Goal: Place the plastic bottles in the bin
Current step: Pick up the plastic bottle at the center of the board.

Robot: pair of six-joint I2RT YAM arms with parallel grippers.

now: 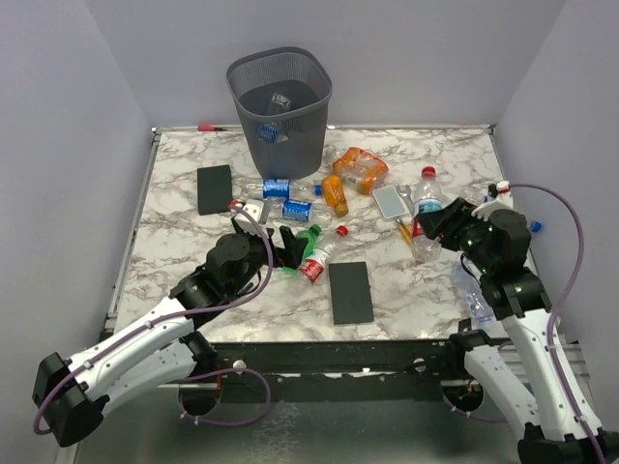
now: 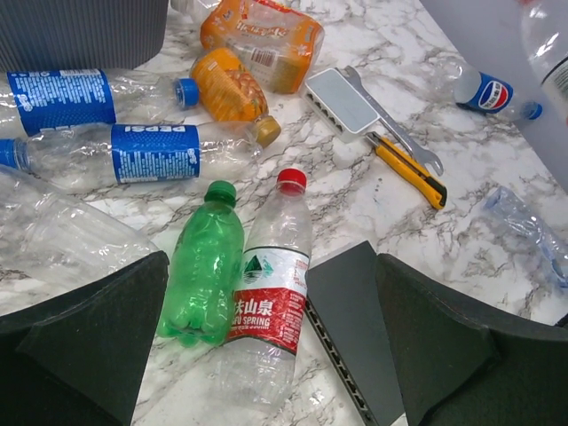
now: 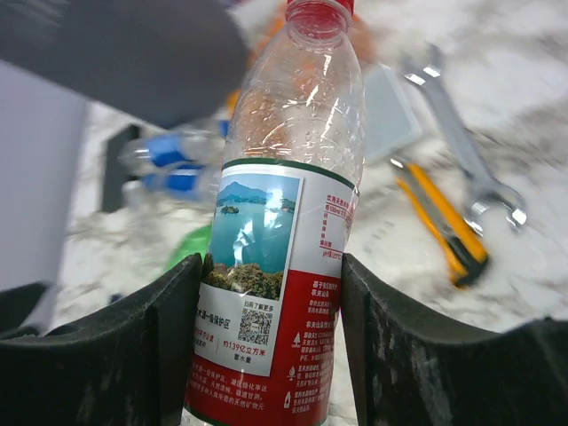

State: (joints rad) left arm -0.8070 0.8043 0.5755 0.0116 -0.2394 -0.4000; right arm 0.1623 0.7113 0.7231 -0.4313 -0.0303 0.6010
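The dark wire-mesh bin stands at the table's far edge with bottles inside. My right gripper is shut on an upright clear plastic bottle with a red cap and a red-and-white label; both pads press the label. From above, this bottle stands right of centre. My left gripper hangs open over a green bottle and a red-labelled clear bottle lying side by side. Two blue-labelled bottles and two orange ones lie beyond them.
Black slabs lie at the left and near front centre. A grey box, a wrench and a yellow knife lie mid-right. A small blue-labelled bottle and a crushed clear one sit near the right edge.
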